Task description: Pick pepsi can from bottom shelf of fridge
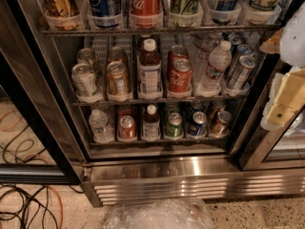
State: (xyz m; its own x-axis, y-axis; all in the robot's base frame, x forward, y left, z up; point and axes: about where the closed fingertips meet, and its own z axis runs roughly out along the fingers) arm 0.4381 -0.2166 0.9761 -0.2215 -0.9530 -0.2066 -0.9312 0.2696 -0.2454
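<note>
Camera view: gripper (285,98) at the right edge, in front of the fridge (143,175) door frame, partly cut off; it's open. It holds nothing visible. pepsi can (198,123) stands on the bottom shelf (157,140) between green can (174,124) and brown can (220,122), base hidden by its cup holder. Crumpled clear plastic (159,214) on the floor in front, cut off below.

The floor (248,213) was pale speckled stone under warm, dim light. At the near left, black and orange cables (28,205) lay across it in loose tangles. A crumpled mass of clear plastic (159,216) sat at the near edge, in the middle. The cream-coloured gripper (285,101) hung at the right edge.
</note>
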